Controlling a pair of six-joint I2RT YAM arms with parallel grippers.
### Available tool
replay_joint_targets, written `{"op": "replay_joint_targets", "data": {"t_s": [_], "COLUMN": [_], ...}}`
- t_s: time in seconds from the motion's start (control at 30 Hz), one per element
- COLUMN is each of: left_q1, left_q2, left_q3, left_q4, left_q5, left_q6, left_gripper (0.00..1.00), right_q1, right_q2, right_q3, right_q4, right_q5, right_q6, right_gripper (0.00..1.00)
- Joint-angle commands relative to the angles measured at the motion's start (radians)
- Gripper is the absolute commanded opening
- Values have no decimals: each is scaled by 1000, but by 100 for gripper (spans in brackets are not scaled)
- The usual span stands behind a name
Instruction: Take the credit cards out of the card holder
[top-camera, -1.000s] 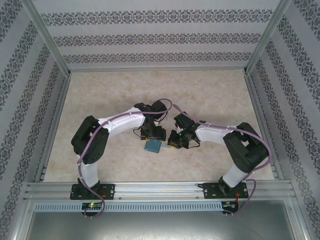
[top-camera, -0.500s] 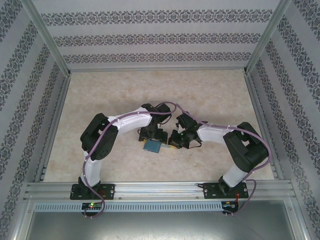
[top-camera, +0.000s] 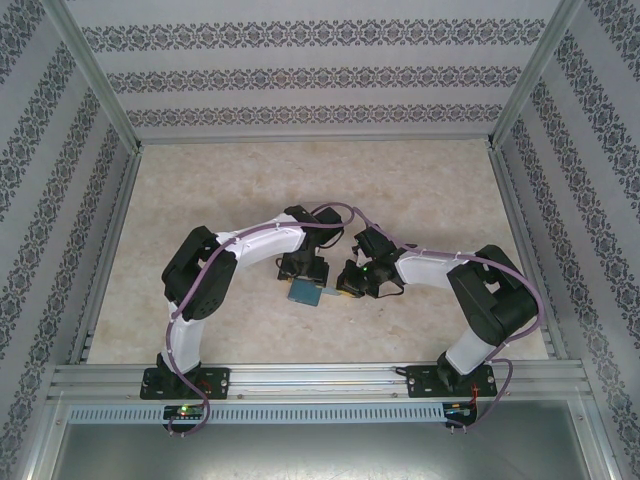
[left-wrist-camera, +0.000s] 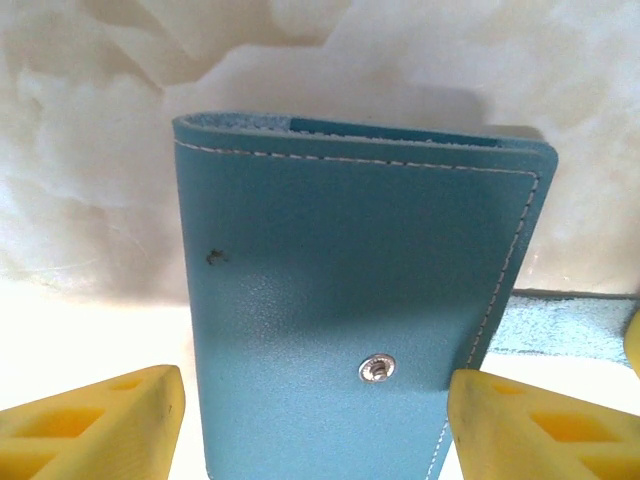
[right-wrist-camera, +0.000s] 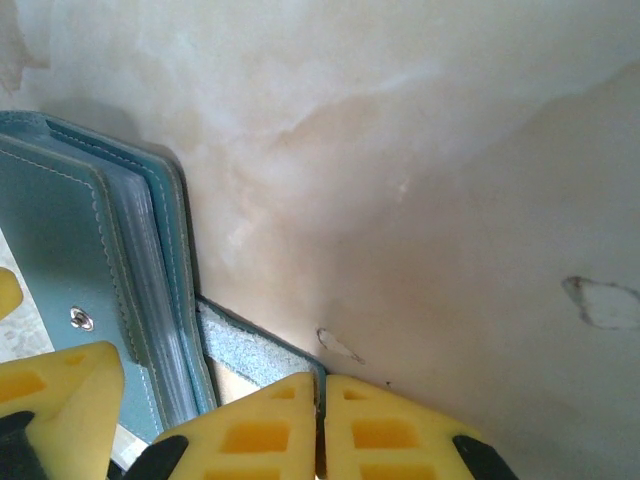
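The teal card holder (left-wrist-camera: 340, 300) lies folded shut on the marble table, its silver snap stud (left-wrist-camera: 377, 368) facing up. My left gripper (left-wrist-camera: 315, 420) is open and straddles it, one yellow finger (left-wrist-camera: 90, 420) just clear of its left edge, the other against its right edge. My right gripper (right-wrist-camera: 320, 385) is shut on the holder's strap tab (right-wrist-camera: 250, 352), which lies pulled out sideways. Greyish edges of the credit cards (right-wrist-camera: 145, 265) show between the covers. From above, the card holder (top-camera: 305, 292) shows just in front of the left gripper (top-camera: 303, 272), to the left of the right gripper (top-camera: 343, 287).
The pale marble tabletop (top-camera: 420, 190) is fenced by an aluminium frame (top-camera: 300, 378) at the near edge and by patterned walls on three sides. Both arms bend inward and meet close together at the table's middle.
The left arm's elbow has swung right and forward, bringing its gripper a little lower over the card holder. The right arm and the holder have stayed put.
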Motion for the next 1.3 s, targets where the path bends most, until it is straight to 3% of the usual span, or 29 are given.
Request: {"op": "replay_joint_targets", "data": {"t_s": [0.0, 0.17, 0.47, 1.27], "left_q1": [-12, -12, -12, -4], "left_q2": [-4, 11, 54, 13], "left_q3": [30, 19, 19, 62], "left_q4": [-60, -6, -7, -77], "left_q5": [-35, 62, 59, -7], "left_q6": [17, 29, 41, 51], "left_gripper": [70, 79, 83, 78], "right_q1": [-3, -3, -5, -9], "right_q2": [19, 22, 22, 34], "right_q3": [-22, -22, -22, -9], "right_q4": [4, 5, -2, -18], "right_q5": [41, 41, 41, 46], "right_q6": [-7, -8, -13, -26], "right_gripper": [9, 9, 9, 9]}}
